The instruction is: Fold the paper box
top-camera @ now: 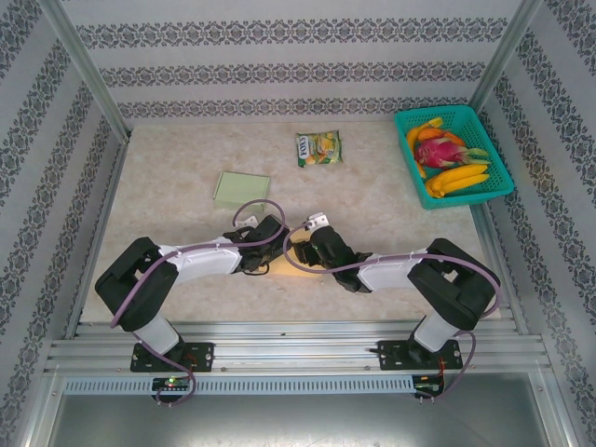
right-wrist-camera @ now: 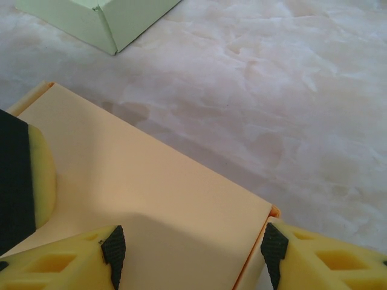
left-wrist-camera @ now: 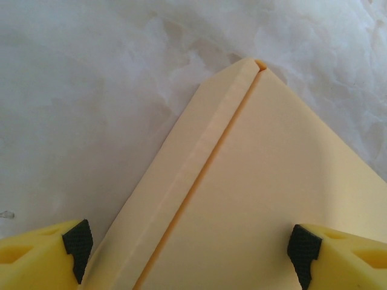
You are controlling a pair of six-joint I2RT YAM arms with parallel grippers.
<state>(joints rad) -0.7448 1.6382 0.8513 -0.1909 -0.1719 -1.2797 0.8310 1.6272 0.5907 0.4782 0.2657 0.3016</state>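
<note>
The paper box (top-camera: 291, 259) is a flat, pale orange carton lying on the marble table between the two arms. In the left wrist view the box (left-wrist-camera: 260, 181) shows a long crease running to a corner. My left gripper (left-wrist-camera: 190, 248) hangs open over it, one pad at the box's left edge and the other above its top face. My right gripper (right-wrist-camera: 193, 251) is open too, straddling one end of the box (right-wrist-camera: 151, 181). Its right pad sits by the end edge and its left pad is over the top face. Both grippers (top-camera: 275, 244) (top-camera: 305, 244) meet at the box.
A folded light green box (top-camera: 241, 189) (right-wrist-camera: 103, 18) lies beyond the left arm. A snack packet (top-camera: 318, 148) sits at the back middle. A teal basket (top-camera: 410, 116) of fruit stands at the back right. Patterned walls close in three sides.
</note>
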